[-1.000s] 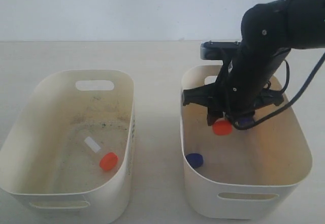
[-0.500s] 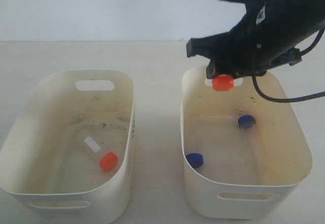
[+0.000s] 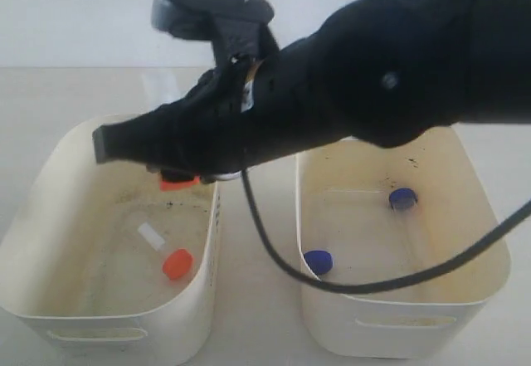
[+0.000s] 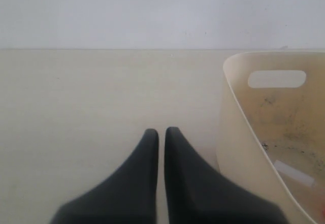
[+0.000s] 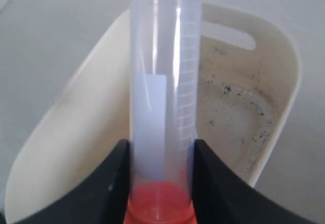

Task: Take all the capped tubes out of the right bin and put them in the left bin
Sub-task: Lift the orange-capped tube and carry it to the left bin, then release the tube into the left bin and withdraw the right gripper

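The right gripper [image 5: 160,155] was clamped on an orange-capped tube [image 5: 162,82], cap low between the fingers. Within the last second it had lifted that tube out of the right bin [image 3: 491,254] and swung it across the gap, so that it hung above the far end of the left bin [image 3: 41,217]. This carry probably needed only a release. A second orange tube [image 3: 177,263] lay on the speckled floor there. Two blue-capped tubes [image 3: 318,261] remained in the right bin, well apart. The left gripper [image 4: 161,132] sat with jaws together and empty outside the left bin
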